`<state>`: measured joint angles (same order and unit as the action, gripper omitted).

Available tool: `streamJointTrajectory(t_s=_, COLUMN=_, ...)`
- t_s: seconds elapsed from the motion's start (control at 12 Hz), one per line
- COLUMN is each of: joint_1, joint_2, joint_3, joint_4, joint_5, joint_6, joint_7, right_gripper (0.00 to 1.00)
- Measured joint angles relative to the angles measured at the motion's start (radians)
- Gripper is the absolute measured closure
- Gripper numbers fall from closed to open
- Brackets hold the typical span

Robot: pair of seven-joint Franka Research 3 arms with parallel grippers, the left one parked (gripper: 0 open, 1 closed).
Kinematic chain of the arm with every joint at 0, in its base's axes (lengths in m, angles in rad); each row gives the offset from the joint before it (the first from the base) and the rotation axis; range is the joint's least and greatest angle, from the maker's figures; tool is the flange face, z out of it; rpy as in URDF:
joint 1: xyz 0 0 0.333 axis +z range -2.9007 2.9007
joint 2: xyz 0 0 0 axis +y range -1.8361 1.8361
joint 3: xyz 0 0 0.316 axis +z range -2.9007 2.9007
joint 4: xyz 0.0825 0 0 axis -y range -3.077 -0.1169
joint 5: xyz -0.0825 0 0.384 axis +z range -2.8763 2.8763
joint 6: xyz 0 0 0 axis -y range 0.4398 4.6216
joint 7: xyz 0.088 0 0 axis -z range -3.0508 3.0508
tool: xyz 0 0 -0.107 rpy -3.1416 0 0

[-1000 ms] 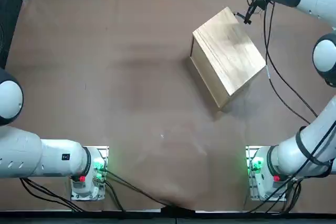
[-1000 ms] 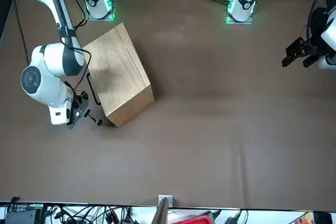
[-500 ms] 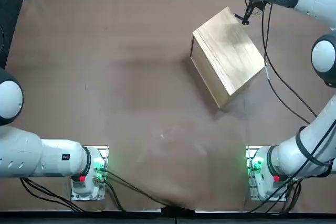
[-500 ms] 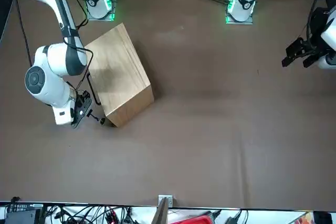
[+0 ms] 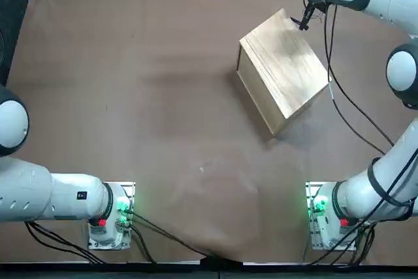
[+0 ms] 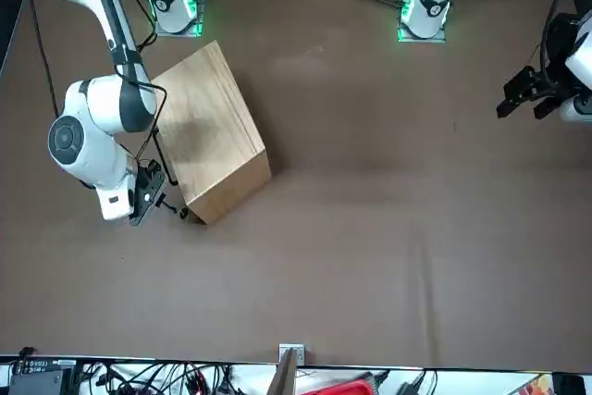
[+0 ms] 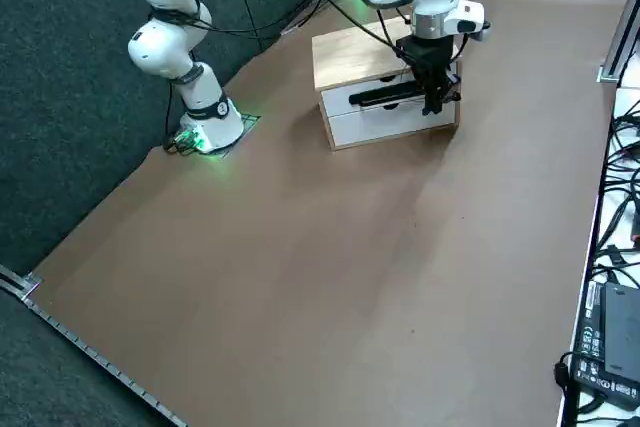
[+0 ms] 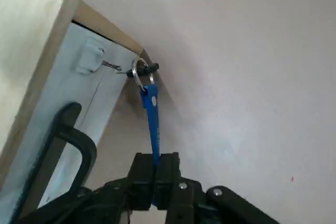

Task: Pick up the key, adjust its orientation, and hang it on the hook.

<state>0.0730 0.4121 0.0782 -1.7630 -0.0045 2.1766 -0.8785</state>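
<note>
In the top view, a pale wooden box (image 5: 284, 63) sits right of centre in the upper half, set at a slant on the brown table (image 5: 163, 115). The right side view shows its white drawer fronts (image 7: 395, 122) near the top centre, and a tangle of black cables (image 7: 620, 177) along the right edge. At the front view's bottom edge, a metal post (image 6: 285, 374) stands beside something red (image 6: 344, 388)

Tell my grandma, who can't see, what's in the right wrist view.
The right gripper pinches a blue key in its jaws. The key's ring is near a metal hook but not on it, beside a wooden box.
</note>
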Motion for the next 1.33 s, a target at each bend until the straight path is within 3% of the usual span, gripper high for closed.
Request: streamJointTrajectory(t_s=1.33, joint_1=0.006, joint_2=0.015, joint_3=0.0, joint_4=0.0, joint_5=0.0, joint_6=0.011, joint_7=-0.09, right_gripper=0.96)
